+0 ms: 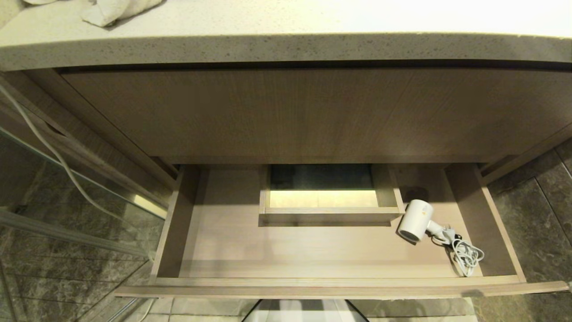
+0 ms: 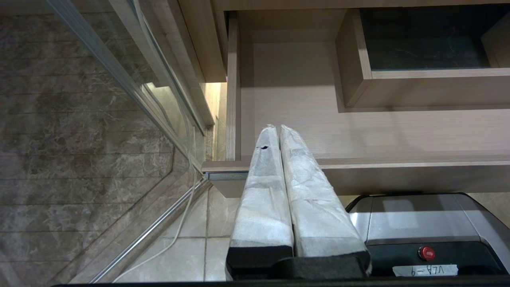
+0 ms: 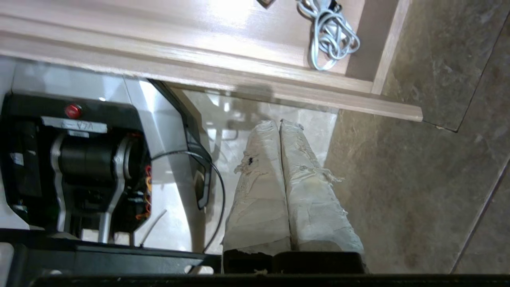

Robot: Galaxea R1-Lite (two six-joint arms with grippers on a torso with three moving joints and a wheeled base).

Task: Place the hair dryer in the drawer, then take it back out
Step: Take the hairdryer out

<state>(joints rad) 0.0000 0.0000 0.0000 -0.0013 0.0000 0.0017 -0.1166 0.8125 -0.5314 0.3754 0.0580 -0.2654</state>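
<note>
The small white hair dryer [image 1: 415, 220] lies on the floor of the open drawer [image 1: 313, 282], near its right end, beside the boxed cut-out [image 1: 328, 213]. Its bundled white cord [image 1: 464, 257] trails toward the front right corner; the same cord [image 3: 330, 36] shows in the right wrist view. My right gripper [image 3: 279, 124] is shut and empty, below and in front of the drawer front [image 3: 279, 93], over the floor. My left gripper [image 2: 277, 128] is shut and empty by the drawer's front left corner [image 2: 223, 166]. Neither gripper shows in the head view.
A speckled stone countertop [image 1: 286, 47] overhangs the drawer, with a white towel [image 1: 116, 11] at its back left. A taller wood-grain panel [image 1: 313, 116] sits above the drawer. A glass partition [image 1: 67, 197] and a white cable [image 1: 44, 143] stand to the left. My base [image 3: 79, 159] is below.
</note>
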